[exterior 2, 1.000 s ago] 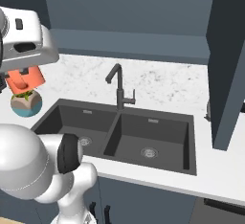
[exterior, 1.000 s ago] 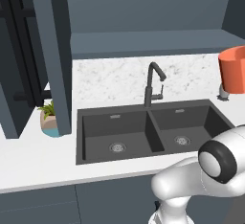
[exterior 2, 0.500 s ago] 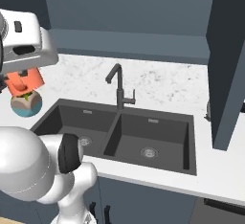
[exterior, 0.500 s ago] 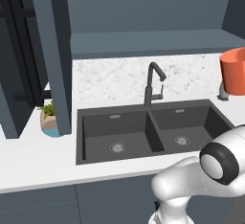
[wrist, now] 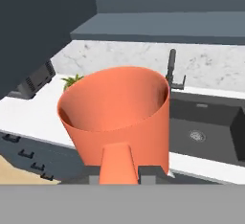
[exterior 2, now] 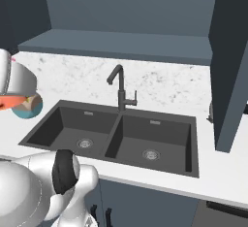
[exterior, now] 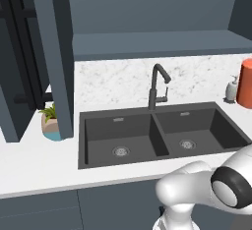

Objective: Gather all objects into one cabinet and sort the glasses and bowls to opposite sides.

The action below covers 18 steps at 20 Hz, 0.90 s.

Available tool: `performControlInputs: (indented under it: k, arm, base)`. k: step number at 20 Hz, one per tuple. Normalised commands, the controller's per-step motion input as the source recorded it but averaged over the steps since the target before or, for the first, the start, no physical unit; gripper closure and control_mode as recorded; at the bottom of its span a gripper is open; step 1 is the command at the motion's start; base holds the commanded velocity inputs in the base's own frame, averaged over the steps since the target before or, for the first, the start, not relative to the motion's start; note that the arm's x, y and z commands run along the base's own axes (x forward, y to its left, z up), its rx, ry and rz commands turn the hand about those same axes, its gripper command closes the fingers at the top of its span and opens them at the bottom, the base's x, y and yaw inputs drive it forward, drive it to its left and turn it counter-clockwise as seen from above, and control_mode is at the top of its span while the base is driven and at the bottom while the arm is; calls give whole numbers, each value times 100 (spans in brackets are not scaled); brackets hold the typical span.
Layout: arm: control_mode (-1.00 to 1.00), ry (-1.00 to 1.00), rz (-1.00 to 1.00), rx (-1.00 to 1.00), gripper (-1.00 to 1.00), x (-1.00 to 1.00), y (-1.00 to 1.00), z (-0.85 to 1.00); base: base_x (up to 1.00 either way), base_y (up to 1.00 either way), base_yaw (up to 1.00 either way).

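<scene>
An orange mug (wrist: pixel 117 117) looms large in the hand view, upright, with its loop handle toward the camera. My gripper (wrist: pixel 119 174) is shut on that handle, its dark fingertips on either side. The same mug (exterior: pixel 244 83) shows at the right edge of the left base view, held above the counter beside the soap dispenser. A sliver of the mug (exterior 2: pixel 8 103) peeks out under the white hand at the left edge of the right base view. The cabinet (exterior: pixel 51 52) hangs at the left, its door swung open with the black bar handle (exterior: pixel 20 57) showing.
A dark double sink (exterior: pixel 157 135) with a black faucet (exterior: pixel 156 86) sits in the white counter. A teal plant pot (exterior: pixel 50 125) stands under the open door. A white soap dispenser (exterior: pixel 231 89) stands at the back right. Another blue-grey door (exterior 2: pixel 232 71) hangs at the right.
The held mug has sunk a little and slid further toward the frame edge in both base views. The grip on its handle is unchanged.
</scene>
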Motion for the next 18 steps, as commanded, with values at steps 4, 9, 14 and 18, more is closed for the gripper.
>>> performControlInputs:
  k: [4, 9, 14, 18]
  arm:
    - [-100, 17, -31, 2, 100, 48, 4, 12]
    - [-100, 2, -7, 0, 100, 4, -4, 0]
    - [-100, 0, 0, 1, 100, -31, -18, -1]
    - [-100, 0, 3, 0, 100, -92, -23, 0]
  base:
    - [0, 0, 0]
    - [0, 0, 0]
    - [0, 0, 0]
    - [0, 0, 0]
